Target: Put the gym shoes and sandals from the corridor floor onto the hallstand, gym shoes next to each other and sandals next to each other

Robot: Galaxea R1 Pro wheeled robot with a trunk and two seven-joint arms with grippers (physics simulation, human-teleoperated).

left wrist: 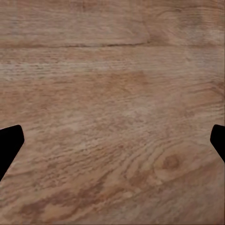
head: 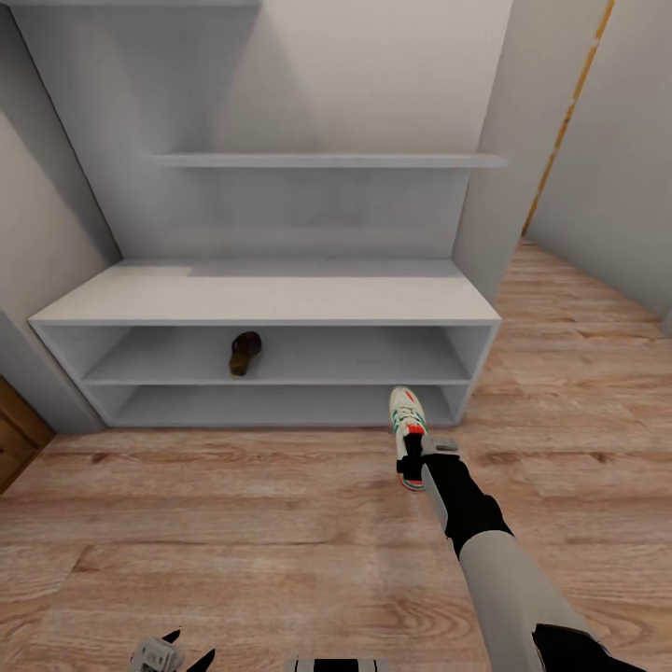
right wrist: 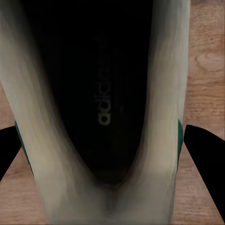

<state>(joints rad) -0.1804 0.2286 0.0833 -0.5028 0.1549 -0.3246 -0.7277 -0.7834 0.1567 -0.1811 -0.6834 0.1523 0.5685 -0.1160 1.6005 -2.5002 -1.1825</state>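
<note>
**One sandal racked, sneaker in transit**

Head view: one sandal [head: 245, 353] sits on the rack's [head: 261, 297] upper shelf; my right gripper [head: 413, 455] carries a sneaker [head: 408, 420] above the floor [head: 233, 523].

Left wrist: left gripper [left wrist: 112, 140] spread, empty.

Right wrist: sneaker clamped; remaining shoes unseen.

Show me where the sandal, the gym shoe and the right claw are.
sandal [head: 245, 353]: head view, middle of its insole.
gym shoe [head: 407, 412]: head view, white upper near the toe.
right claw [head: 412, 455]: head view, between its fingertips.
</note>
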